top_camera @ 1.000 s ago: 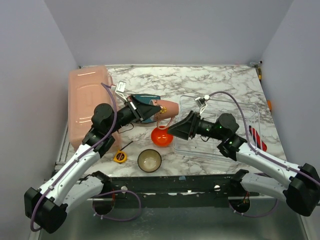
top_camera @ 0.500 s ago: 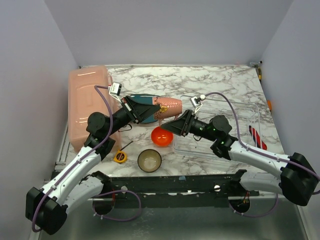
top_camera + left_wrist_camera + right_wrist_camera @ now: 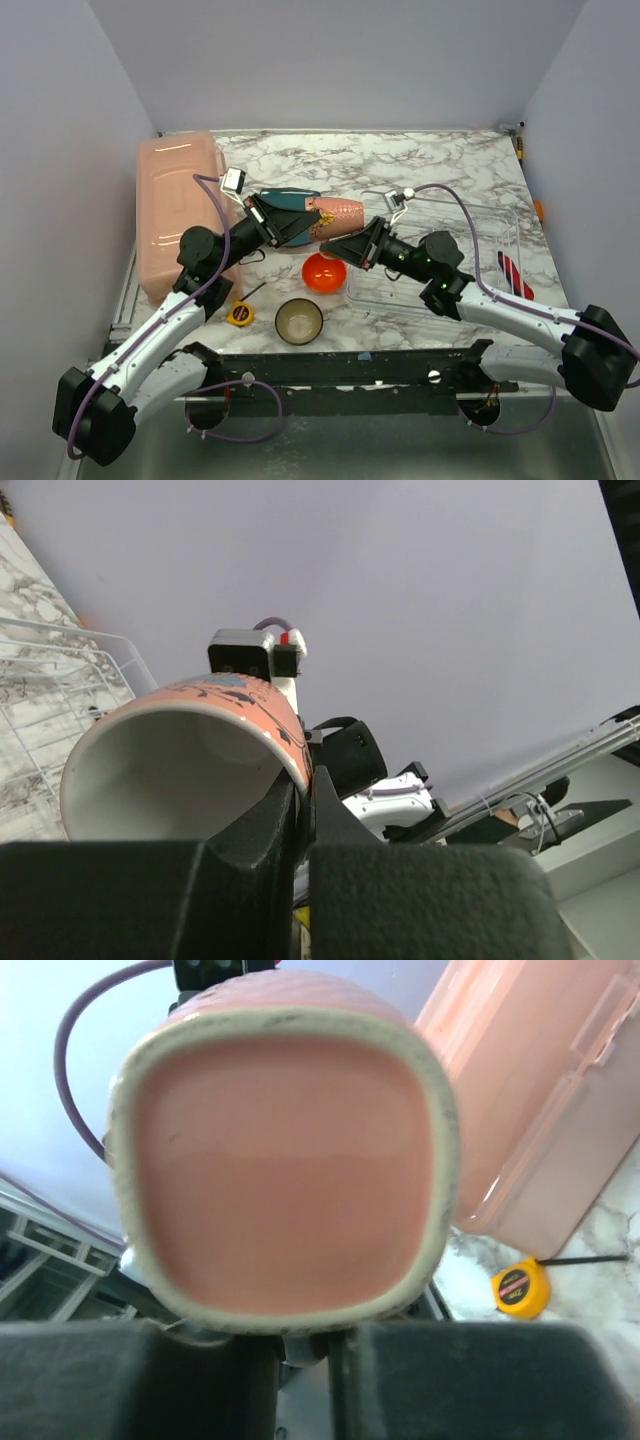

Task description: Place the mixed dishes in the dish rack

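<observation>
Marble tabletop (image 3: 400,165) below me, pale walls all round, and the pinkish-tan mug (image 3: 338,213) is up in the air, off the surface, lying on its side between my two arms. My left gripper (image 3: 310,222) has it by the rim: in the left wrist view my jaws are pinched on the mug (image 3: 180,750) wall at the lower right of its mouth, with the cream inside open to the lens and my left gripper (image 3: 305,802) clamped right there.

My right gripper (image 3: 338,246) is nosed in just under the mug's base end. From the right wrist the square pink base of the mug (image 3: 280,1170) fills almost everything. My right gripper (image 3: 310,1355) shows only as two dark blurs at the bottom with a thin slit between, but those jaws are on the mug.

Under the mug sits the glossy orange bowl (image 3: 323,272) on the marble, just beside the near-left corner of the dish rack (image 3: 500,215). The dark brown bowl (image 3: 299,320) stands nearer my bases, upright, cream inside showing, with the yellow tape measure (image 3: 239,313) beside it to the left. The teal plate (image 3: 295,197) peeks out behind my left wrist. The salmon-pink tub (image 3: 175,200) lies along the left edge.
</observation>
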`<control>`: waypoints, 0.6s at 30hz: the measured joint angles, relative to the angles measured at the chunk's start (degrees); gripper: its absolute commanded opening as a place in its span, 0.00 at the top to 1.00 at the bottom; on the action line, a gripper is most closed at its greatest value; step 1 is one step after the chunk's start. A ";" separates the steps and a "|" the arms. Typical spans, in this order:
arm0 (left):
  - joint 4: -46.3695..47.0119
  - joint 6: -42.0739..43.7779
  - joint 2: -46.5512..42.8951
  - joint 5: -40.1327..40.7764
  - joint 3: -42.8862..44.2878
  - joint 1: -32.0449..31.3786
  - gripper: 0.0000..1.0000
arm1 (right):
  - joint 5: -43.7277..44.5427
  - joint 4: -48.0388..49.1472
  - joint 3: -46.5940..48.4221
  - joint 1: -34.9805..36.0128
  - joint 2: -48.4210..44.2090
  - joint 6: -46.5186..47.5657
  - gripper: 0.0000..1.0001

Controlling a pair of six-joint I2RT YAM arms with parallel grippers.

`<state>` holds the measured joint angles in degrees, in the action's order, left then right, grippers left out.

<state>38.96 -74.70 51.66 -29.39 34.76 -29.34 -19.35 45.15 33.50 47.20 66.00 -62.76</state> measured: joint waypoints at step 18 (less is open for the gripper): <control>-62.71 37.03 -8.13 17.57 29.57 1.20 0.08 | 31.28 -68.50 17.64 0.13 -15.72 46.34 0.99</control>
<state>-23.75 -37.67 43.53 -11.81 64.34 -28.14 11.92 -23.35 51.13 47.33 50.28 -16.43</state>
